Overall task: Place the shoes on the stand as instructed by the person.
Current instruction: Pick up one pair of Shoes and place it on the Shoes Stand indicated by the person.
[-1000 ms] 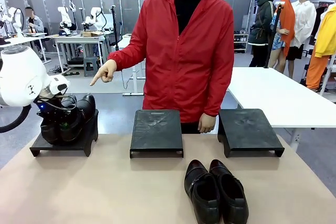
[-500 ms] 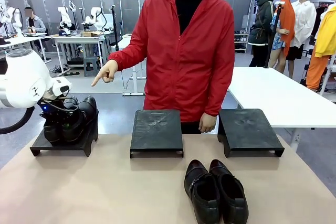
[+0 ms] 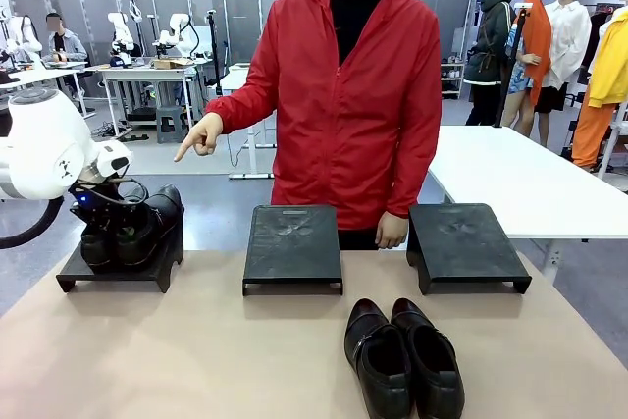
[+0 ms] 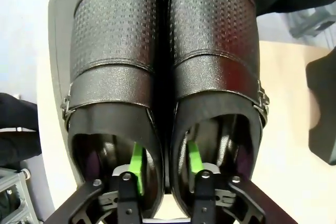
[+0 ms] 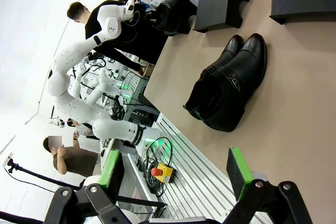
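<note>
One pair of glossy black shoes (image 3: 132, 226) rests on the left black stand (image 3: 113, 274). My left gripper (image 3: 98, 211) is opening to release this pair. In the left wrist view its green-padded fingers (image 4: 137, 163) reach one into each shoe (image 4: 210, 51). The second pair of shoes (image 3: 402, 355) lies on the table near the front, right of centre, also seen as a pair (image 5: 231, 87) in the right wrist view. My right gripper (image 5: 176, 169) hangs open, well back from that pair. The person (image 3: 353, 95) in the red jacket points a hand (image 3: 201, 134) toward the left stand.
A middle stand (image 3: 292, 247) and a right stand (image 3: 463, 242) sit bare at the table's far edge. The tan table (image 3: 196, 360) has free room at front left. The person's other hand (image 3: 391, 233) hangs between the two stands.
My left gripper has lowered the held pair from a raised tilt down onto the left stand. The person's pointing hand has barely moved. The second pair has stayed put.
</note>
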`<state>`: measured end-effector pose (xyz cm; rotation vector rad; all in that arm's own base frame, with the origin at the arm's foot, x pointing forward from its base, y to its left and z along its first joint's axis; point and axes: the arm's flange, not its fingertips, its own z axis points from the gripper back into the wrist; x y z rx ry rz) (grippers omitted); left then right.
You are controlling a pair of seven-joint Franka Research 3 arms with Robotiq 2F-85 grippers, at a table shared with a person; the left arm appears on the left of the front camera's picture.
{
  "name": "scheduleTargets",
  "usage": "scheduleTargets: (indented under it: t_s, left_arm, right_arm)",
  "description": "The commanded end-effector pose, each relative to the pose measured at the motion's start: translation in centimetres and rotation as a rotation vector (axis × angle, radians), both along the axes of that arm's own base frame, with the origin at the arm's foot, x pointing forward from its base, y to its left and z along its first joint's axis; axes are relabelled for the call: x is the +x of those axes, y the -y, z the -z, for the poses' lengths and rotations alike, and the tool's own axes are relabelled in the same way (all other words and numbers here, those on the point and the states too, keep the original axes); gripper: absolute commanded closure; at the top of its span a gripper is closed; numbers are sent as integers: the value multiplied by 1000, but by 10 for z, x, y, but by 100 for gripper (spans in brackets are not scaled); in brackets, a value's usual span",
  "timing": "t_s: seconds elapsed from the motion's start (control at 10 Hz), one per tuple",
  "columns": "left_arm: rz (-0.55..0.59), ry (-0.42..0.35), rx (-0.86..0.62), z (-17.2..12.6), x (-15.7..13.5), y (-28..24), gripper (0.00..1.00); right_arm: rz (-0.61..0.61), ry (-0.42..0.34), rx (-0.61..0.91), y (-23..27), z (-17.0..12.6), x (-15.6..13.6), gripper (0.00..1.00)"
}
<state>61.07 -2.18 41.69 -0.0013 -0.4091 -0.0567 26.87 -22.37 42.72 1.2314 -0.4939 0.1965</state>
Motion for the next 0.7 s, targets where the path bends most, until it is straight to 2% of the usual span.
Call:
scheduleTargets:
  t_s: [0.0, 0.1, 0.2, 0.4, 0.5, 0.6]
  left_arm:
    - [34, 1, -36, -12, -7, -8, 10]
    - [33, 3, -40, -16, -9, -7, 26]
    - [39, 2, -49, -19, -12, -6, 0]
    - [14, -17, -60, -24, -18, -4, 0]
    - [-8, -30, -77, -25, -21, -4, 7]
    - [-14, -31, -77, -26, -26, -4, 0]
  right_arm:
    - [-2, 9, 11, 1, -2, 0, 0]
    - [-2, 9, 11, 1, -2, 0, 0]
    - [-2, 9, 11, 1, -2, 0, 0]
    - [-2, 9, 11, 1, -2, 0, 0]
    - [-2, 9, 11, 1, -2, 0, 0]
    - [-2, 9, 11, 1, -2, 0, 0]
